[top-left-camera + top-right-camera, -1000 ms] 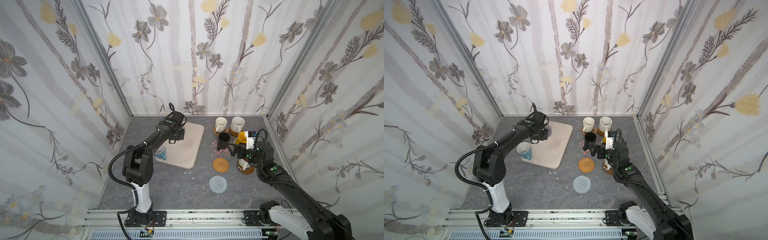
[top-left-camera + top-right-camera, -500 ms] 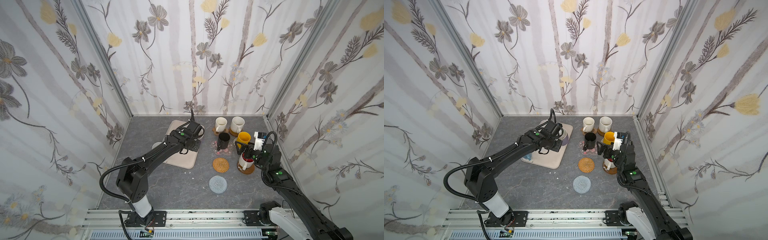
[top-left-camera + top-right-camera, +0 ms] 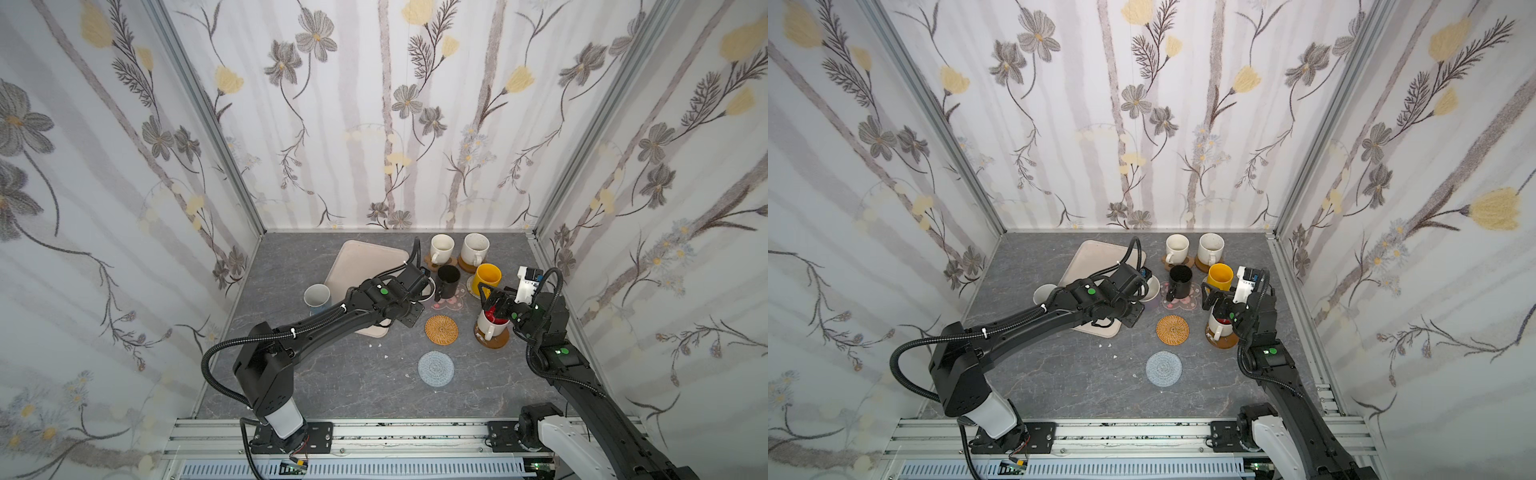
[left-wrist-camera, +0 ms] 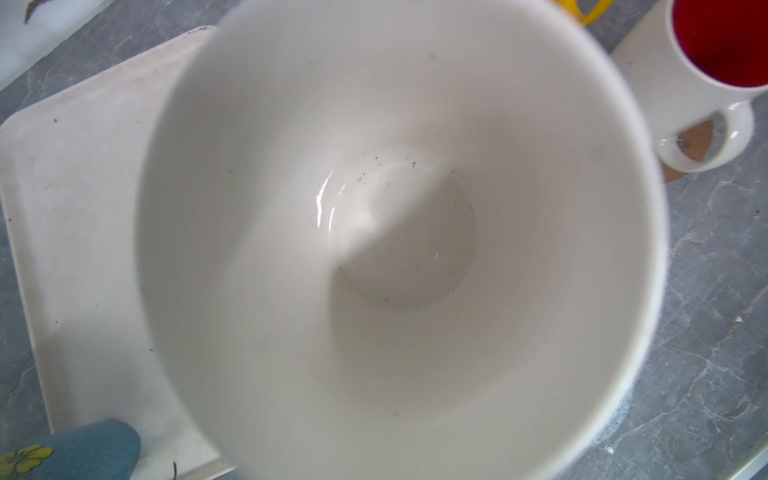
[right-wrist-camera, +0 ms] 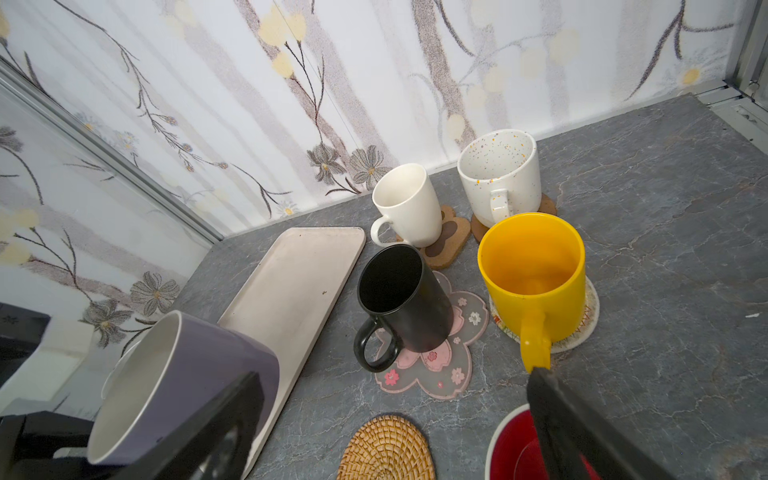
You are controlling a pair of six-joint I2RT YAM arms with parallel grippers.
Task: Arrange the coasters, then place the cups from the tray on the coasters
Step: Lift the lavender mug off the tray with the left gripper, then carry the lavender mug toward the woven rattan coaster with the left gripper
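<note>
Lavender cup (image 5: 195, 374) hangs tilted in the left gripper (image 3: 419, 289), whose jaws are pinched nearly together on it. The fingers are hidden behind the cup, so where they bite I cannot tell. Its white inside fills the left wrist view and holds only a few dark specks at the bottom. The cup hangs over the near right edge of the tray (image 3: 361, 266), partly above the grey table (image 3: 353, 386), just left of the black cup (image 3: 448, 282) on the pink blossom coaster (image 5: 434, 372). The tray's face shows bare and scuffed. The light blue cup (image 3: 316, 296) stands at its left edge, on or off the rim I cannot tell. Farther back, the cream cup (image 3: 441, 248) stands on the paw coaster (image 5: 449, 243) and the speckled cup (image 3: 475, 248) on the far wooden round (image 5: 548, 205). The yellow cup (image 3: 488, 276) stands on the beige woven coaster (image 5: 590, 316), and the white cup with red inside (image 3: 489, 328) on the near wooden round (image 3: 496, 340). The rattan coaster (image 3: 441, 329) and the grey-blue crocheted coaster (image 3: 435, 368) lie bare. A second ago the left gripper was over the tray's far end; it has since swung across to beside the black cup. The right gripper (image 3: 494, 302) then stood close over the white cup. It has drawn back a little and hovers above it with jaws spread wide, one finger (image 5: 573, 428) over the red mouth, apart from the lavender cup.
</note>
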